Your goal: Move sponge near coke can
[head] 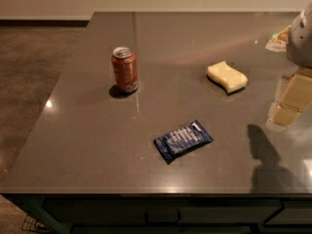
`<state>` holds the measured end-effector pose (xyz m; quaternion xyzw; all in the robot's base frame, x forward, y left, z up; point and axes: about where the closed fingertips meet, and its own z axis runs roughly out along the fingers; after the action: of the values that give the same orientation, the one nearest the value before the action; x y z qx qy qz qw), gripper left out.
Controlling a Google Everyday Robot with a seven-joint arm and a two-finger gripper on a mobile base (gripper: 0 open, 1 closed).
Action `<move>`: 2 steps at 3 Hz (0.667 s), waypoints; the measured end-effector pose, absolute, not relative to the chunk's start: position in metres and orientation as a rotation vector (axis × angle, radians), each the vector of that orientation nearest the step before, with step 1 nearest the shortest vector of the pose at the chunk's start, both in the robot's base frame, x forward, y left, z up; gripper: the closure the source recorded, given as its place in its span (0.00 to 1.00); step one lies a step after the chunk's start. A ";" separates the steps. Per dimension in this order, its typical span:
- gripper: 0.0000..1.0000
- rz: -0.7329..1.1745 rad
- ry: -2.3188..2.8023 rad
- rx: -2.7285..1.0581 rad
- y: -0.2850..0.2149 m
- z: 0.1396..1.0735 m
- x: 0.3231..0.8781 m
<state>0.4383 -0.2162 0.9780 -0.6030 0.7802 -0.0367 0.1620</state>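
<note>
The sponge [227,76] is a pale yellow foam block with wavy sides, lying flat on the dark counter, right of centre. The coke can [125,69] stands upright to the left of it, red-orange with a silver top, roughly a third of the counter's width away. My gripper [291,103] is at the right edge of the view, cream and blocky, just right of the sponge and a little nearer the front. It is apart from the sponge and holds nothing that I can see.
A flat dark-blue foil packet [183,140] lies nearer the front, between can and sponge. A colourful item [278,39] sits at the far right back. The counter [87,145] ends at the left over a brown floor, and its front edge runs above drawers.
</note>
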 end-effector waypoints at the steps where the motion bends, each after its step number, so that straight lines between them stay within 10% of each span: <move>1: 0.00 -0.105 2.227 -1.721 -0.216 0.978 0.438; 2: 0.00 -0.092 2.234 -1.727 -0.215 0.979 0.441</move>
<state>0.4412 -0.2151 0.9790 -0.6036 0.7808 -0.0323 0.1579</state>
